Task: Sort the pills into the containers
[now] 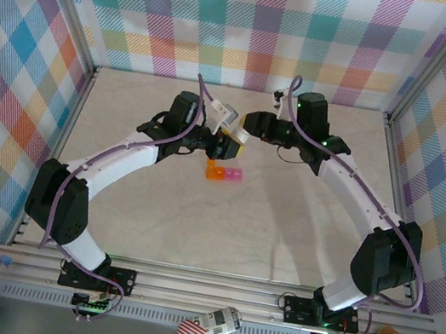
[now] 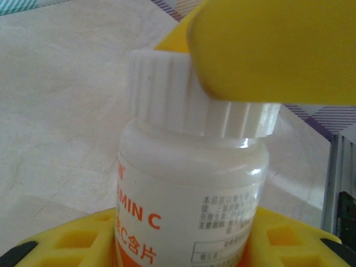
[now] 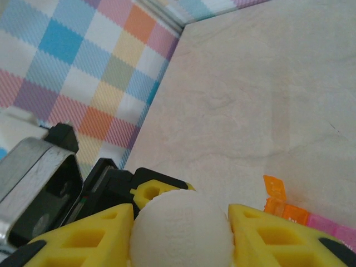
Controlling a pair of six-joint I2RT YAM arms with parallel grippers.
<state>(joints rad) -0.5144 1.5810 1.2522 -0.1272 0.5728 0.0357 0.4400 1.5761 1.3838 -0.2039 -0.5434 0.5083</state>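
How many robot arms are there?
2. The left arm curves in from the near-left base, and the right arm from the near-right base. They meet mid-table at the bottle, close to the containers.

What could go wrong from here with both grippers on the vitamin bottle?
1. The right gripper pinches the white cap by its ribbed side, and it may slip when twisting.
2. The left gripper grips the bottle by its smooth body, so the bottle could spin or tilt in that grip.
3. Once the cap comes off, pills may spill onto the table and miss the small containers.
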